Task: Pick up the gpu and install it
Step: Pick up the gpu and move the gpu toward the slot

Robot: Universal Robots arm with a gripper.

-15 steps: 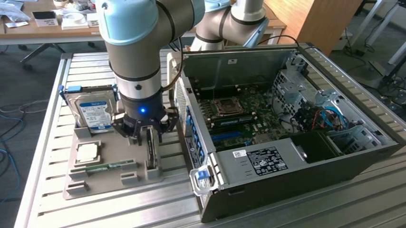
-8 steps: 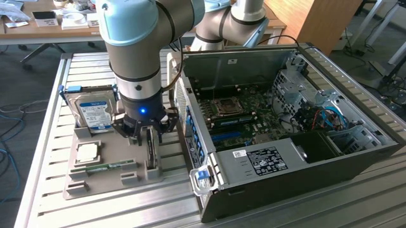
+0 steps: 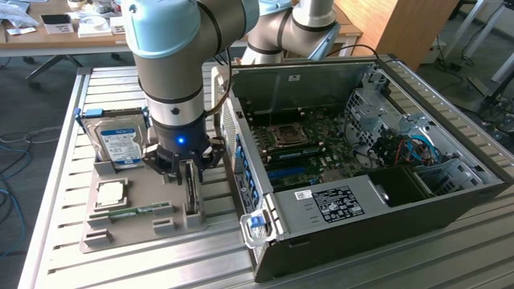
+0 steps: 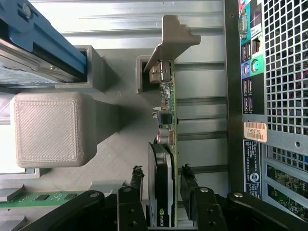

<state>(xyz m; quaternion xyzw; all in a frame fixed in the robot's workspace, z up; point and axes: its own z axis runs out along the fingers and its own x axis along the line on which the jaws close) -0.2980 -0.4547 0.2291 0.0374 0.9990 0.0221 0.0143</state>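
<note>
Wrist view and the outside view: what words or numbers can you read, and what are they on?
"nVIDIA", sideways, on the gpu's black face; partly cut off.
Pale sticker on the computer case: short code, ending in "T92", the rest blurred.
Hard drive label: too small.
Power supply label: too small.

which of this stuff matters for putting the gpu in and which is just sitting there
For the job:
- gpu, standing on edge in the grey holder
- gripper, open, a finger on either side of the gpu
- open computer case

Just lying about, all on the same holder:
- hard drive
- cpu
- ram stick
</note>
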